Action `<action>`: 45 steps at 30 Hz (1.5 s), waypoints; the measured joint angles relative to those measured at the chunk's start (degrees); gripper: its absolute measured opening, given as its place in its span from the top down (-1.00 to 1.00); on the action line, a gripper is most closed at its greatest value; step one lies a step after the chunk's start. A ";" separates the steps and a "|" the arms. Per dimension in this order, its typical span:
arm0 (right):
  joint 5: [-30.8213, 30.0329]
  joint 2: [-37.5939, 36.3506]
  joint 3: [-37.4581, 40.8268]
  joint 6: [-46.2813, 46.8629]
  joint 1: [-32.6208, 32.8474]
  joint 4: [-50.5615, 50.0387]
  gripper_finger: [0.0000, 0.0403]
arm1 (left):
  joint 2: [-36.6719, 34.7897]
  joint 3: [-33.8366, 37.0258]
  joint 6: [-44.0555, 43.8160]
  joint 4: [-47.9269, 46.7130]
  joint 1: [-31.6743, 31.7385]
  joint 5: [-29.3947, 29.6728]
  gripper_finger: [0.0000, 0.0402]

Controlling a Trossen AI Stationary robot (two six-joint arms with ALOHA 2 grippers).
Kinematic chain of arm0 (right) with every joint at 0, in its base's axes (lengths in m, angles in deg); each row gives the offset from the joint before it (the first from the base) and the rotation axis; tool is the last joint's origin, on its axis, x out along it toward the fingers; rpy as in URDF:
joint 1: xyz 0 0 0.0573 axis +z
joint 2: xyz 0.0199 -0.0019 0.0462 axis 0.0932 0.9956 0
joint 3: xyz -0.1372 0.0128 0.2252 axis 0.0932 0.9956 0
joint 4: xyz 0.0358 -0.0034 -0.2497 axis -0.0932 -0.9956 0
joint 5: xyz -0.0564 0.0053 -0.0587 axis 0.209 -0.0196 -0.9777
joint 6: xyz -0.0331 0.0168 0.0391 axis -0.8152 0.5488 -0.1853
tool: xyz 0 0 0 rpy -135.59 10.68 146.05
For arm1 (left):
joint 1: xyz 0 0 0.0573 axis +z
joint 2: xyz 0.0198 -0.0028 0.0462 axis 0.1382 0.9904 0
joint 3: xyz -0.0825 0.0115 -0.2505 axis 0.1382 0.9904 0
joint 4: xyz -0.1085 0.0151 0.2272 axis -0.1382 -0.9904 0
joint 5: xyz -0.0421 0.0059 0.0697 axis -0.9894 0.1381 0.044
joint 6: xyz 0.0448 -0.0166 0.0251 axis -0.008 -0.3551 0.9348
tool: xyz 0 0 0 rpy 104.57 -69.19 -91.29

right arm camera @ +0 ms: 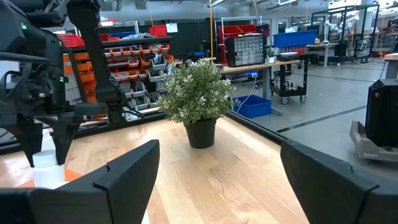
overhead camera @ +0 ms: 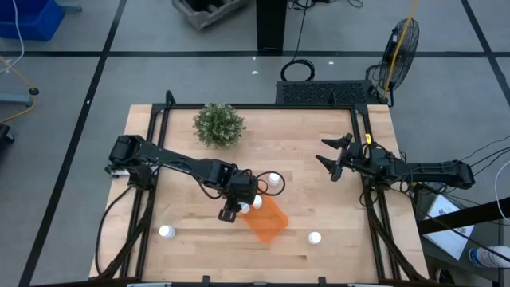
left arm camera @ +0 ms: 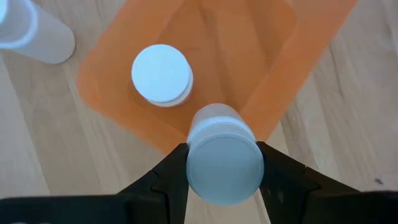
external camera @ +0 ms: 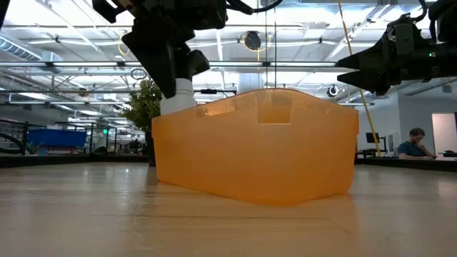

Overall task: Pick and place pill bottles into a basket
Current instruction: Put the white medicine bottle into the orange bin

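The orange basket (overhead camera: pixel 269 221) sits on the table near the front middle; it also shows in the low view (external camera: pixel 257 150) and the left wrist view (left arm camera: pixel 249 56). One white pill bottle (left arm camera: pixel 161 73) stands upright inside it. My left gripper (overhead camera: pixel 233 209) is shut on another pill bottle (left arm camera: pixel 224 158) above the basket's left edge. A third bottle (overhead camera: pixel 275 181) stands on the table just beyond the basket. Two more stand at the front left (overhead camera: pixel 166 232) and front right (overhead camera: pixel 315 237). My right gripper (overhead camera: pixel 328 156) hangs open and empty above the table's right side. My left gripper pinches the pill bottle's round sides (left arm camera: pixel 194 155) near its upper end, between the two fingers (left arm camera: pixel 168 177). The fingers come from above, pointing down. The bottle hangs upright below them (external camera: pixel 177 96), lifted clear over the basket's edge.
A round green plant in a dark pot (overhead camera: pixel 218 124) stands at the far left of the table and also shows in the right wrist view (right arm camera: pixel 199 93). Bare wood lies between the basket and my right gripper.
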 joint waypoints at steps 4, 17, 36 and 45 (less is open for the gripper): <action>0.00 0.00 0.00 0.00 0.02 -0.01 -0.61 | 0.00 0.00 -0.11 -0.04 -0.02 0.02 0.20; 0.00 0.03 0.00 0.00 0.02 -0.22 -0.61 | 4.89 0.00 0.24 -0.45 1.61 -3.83 0.20; 0.00 0.09 -0.02 0.00 0.02 -0.48 -0.61 | 6.03 0.04 0.40 1.88 0.59 -1.23 -0.46; 0.00 0.09 -0.02 -0.02 0.02 -0.48 -0.61 | 5.86 0.04 -1.16 1.46 0.59 -1.26 -0.93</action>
